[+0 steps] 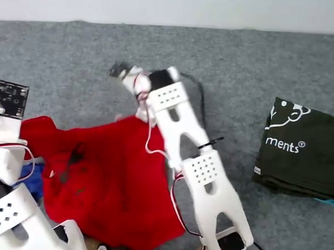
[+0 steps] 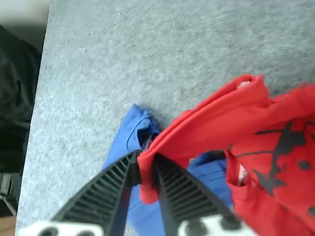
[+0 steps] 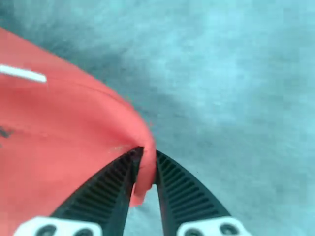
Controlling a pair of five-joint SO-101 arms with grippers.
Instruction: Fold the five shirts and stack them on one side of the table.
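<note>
The grey felt-like table top [image 1: 243, 62] lies bare along its far side. A rumpled red cloth shirt with black print [image 1: 108, 178] sprawls left of centre over a blue shirt [image 2: 129, 142]. The left gripper [image 2: 146, 172] and the right gripper [image 3: 146, 167] each pinch a red edge. A folded dark green shirt [image 1: 303, 149] sits by the right edge.

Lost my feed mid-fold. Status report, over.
Left gripper shut on red shirt, at an edge. Right gripper shut on another edge of it. Blue shirt lies partly under the red; folded dark shirt sits apart.
</note>
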